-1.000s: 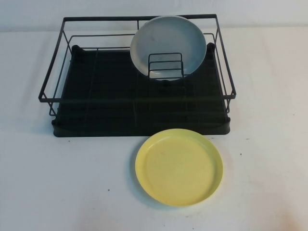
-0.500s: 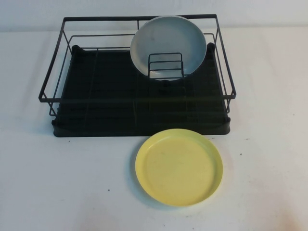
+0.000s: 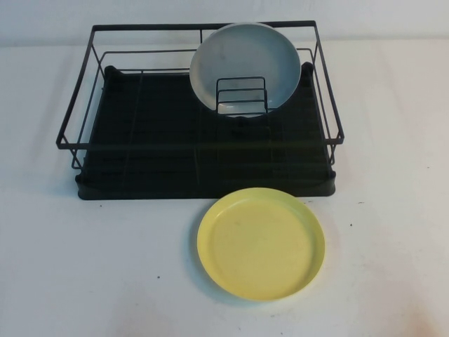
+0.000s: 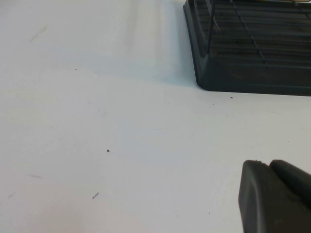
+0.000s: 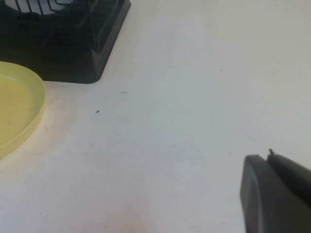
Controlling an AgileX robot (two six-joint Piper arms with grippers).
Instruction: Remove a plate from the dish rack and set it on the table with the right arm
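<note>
The pale-yellow plate point(image 3: 261, 243) lies flat on the white table point(image 3: 105, 267), just in front of the black dish rack point(image 3: 203, 161). Its edge also shows in the right wrist view point(image 5: 19, 104), beside the rack's corner point(image 5: 73, 53). Neither arm shows in the high view. My right gripper point(image 5: 268, 156) hovers over bare table to the right of the plate, its fingers together and empty. My left gripper point(image 4: 267, 164) hovers over bare table near the rack's front left corner point(image 4: 243, 63), fingers together and empty.
A pale grey-blue plate point(image 3: 245, 67) stands upright in the small wire plate holder point(image 3: 241, 97) at the back right of the rack. White table surrounds the rack on the left, right and front.
</note>
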